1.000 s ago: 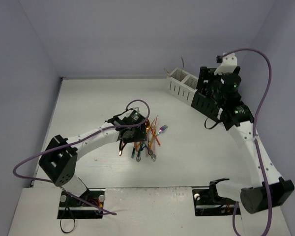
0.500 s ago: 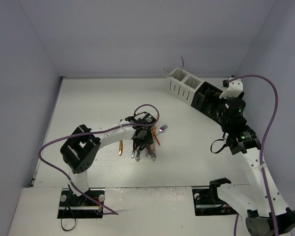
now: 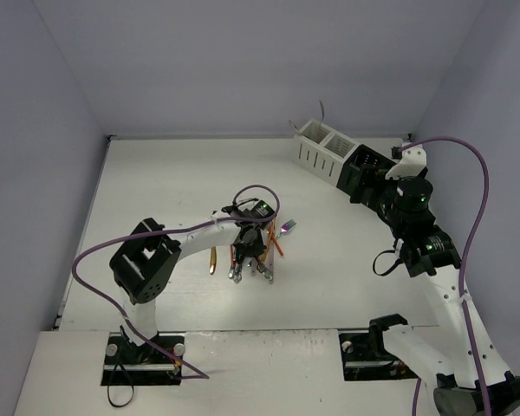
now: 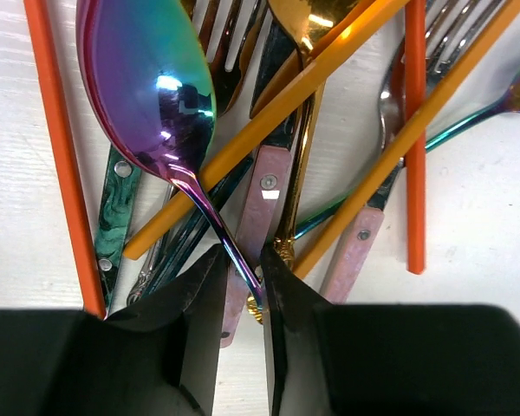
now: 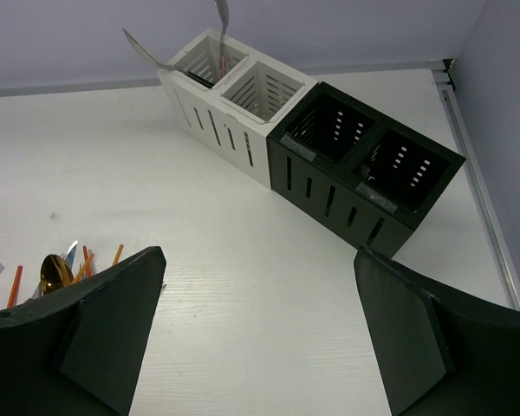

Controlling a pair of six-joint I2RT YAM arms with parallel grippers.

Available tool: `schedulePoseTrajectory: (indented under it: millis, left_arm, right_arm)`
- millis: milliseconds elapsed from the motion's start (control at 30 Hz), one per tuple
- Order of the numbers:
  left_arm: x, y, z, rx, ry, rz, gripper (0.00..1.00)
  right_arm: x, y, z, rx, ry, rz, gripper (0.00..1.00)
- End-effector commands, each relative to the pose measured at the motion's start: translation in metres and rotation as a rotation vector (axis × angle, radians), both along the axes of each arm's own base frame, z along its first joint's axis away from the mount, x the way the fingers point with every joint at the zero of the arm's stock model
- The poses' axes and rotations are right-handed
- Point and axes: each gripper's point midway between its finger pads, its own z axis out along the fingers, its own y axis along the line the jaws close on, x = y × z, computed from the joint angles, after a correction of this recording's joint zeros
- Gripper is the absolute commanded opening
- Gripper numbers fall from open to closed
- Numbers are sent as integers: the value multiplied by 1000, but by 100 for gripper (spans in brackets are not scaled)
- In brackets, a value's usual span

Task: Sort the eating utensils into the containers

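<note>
The utensils (image 3: 253, 253) lie in a crossed pile at the table's middle: gold, pink, orange, green and silver handles (image 4: 260, 204). My left gripper (image 3: 247, 250) is down on the pile. Its jaws (image 4: 243, 264) stand shut on the thin handle of an iridescent spoon (image 4: 147, 87), whose bowl lies flat on top. A pink fork (image 3: 286, 228) lies just right of the pile. The white caddy (image 5: 234, 95) and the black caddy (image 5: 364, 156) stand joined at the back right. My right gripper (image 5: 258, 260) is open and empty, above bare table in front of the caddies.
The white caddy (image 3: 321, 149) holds two utensil handles (image 5: 221, 17) in its far compartment. The black caddy's (image 3: 361, 171) two compartments show nothing inside. The pile's edge shows at the far left of the right wrist view (image 5: 56, 269). Walls close the table at the back and sides.
My left gripper has moved right and down onto the pile, over the iridescent spoon. My right arm has drawn back from over the black caddy toward the near side.
</note>
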Motion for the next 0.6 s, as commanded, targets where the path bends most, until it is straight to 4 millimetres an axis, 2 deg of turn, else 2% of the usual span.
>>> schedulePoseTrajectory:
  millis: [0,133,300,567]
  left_arm:
    - [12,6,30,-6,-73,16,17]
    - [11,10,34,-1,-84,11,13]
    - [10,19,34,31,-99,-2,13]
    - [13,29,32,50,-99,-5,22]
  right_arm:
    - [2,4,16,30,-57,15,88]
    - [1,5,14,33,-50,24,88]
    - [-2,8,12,41,-41,36,88]
    - [-4,9,11,44,-33,48,88]
